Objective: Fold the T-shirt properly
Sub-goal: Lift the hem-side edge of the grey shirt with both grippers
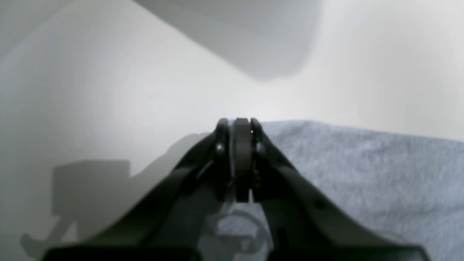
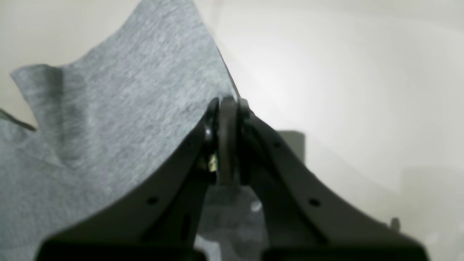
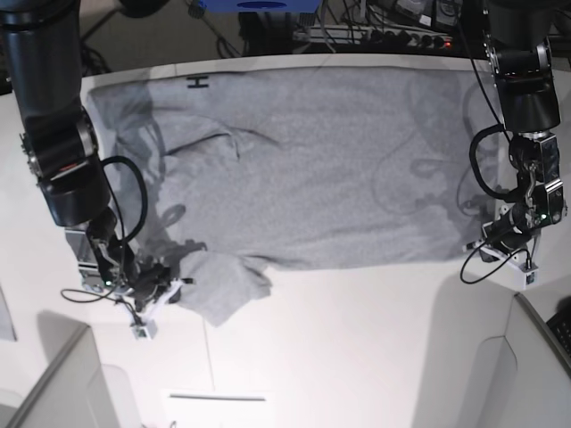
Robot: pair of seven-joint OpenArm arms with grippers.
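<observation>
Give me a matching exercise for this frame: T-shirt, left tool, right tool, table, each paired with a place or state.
Things:
1. T-shirt
2. left tool
3. right tool
4. table

States:
A. shut by the shirt's sleeve
B. white, bare in front
C. shut at the shirt's hem corner
D. grey, spread flat

Pairs: 1-D, 2-C, 3-A, 4-B

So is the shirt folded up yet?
Not yet. The T-shirt lies spread flat across the table; only one sleeve, near the right pincer, is bunched up.
</observation>
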